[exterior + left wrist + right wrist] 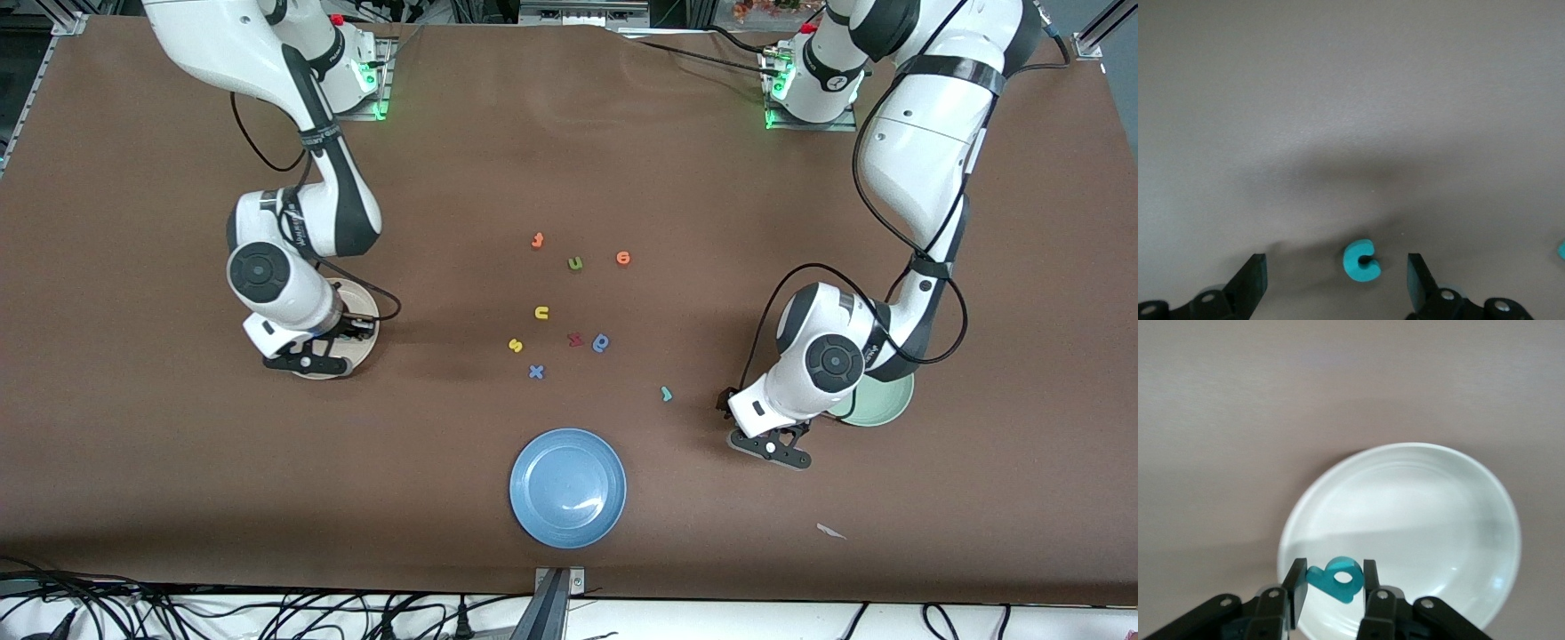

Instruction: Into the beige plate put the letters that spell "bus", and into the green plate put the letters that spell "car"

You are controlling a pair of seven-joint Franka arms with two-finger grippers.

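Pinching the teal "b" (1337, 582) between its fingertips, the right gripper (1331, 585) hangs over the rim of the beige plate (1418, 520), at the right arm's end of the table. If it lets go here, the light foam could land on the rim and bounce off.

The left gripper (1337, 280) is spread wide on either side of the teal "c" (1361, 260), which lies flat on the table (1338, 100) beside the green plate (889, 404). A closing finger may nudge the letter aside or tip it on edge.

The yellow "u" (540, 312) and yellow "s" (516, 345) wait mid-table, the thin teal "r" (666, 393) nearer the left arm. The yellow "a" I cannot find.
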